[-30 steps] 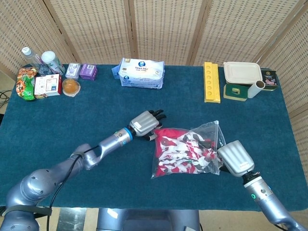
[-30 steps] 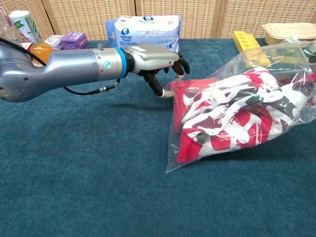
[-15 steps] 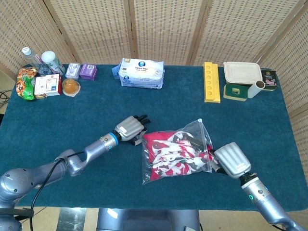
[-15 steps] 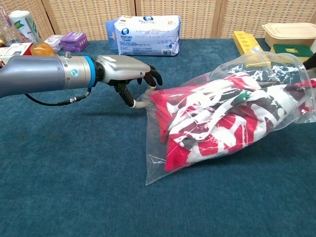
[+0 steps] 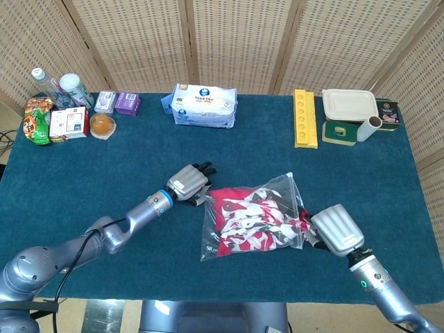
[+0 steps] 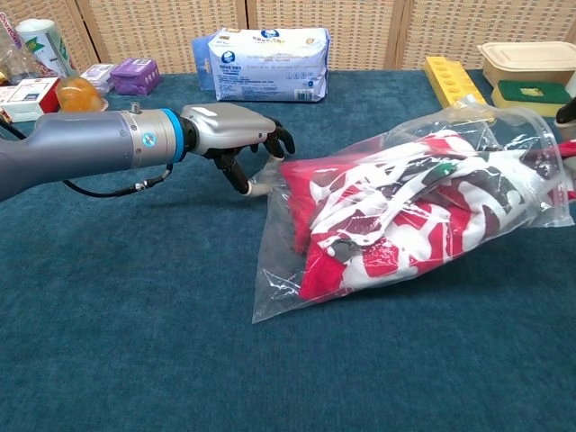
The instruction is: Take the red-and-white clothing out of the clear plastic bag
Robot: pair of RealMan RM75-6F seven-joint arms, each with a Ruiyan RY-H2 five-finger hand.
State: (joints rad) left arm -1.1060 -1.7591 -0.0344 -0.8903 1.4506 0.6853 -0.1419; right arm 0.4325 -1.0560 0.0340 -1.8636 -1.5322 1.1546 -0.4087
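The clear plastic bag [image 5: 253,222] lies on the blue table with the red-and-white clothing [image 5: 250,218] bunched inside it. In the chest view the bag [image 6: 504,153] spans the right half, and the clothing [image 6: 396,216] fills it. My left hand [image 5: 189,183] is at the bag's left end, its fingers [image 6: 256,184] curled and pinching the clear plastic there. My right hand [image 5: 338,229] is at the bag's right end, palm down, and grips the clothing coming out of that end. Its fingers are hidden under it.
A white wipes pack [image 5: 204,105] lies at the back centre. A yellow tray [image 5: 304,118], a lidded white box [image 5: 349,104] and a roll [image 5: 368,127] stand back right. Bottles, snack packs and small boxes [image 5: 68,123] crowd the back left corner.
My left hand drew back to the left and the bag with the clothing slid left with it. In the last half second it has stayed almost still.
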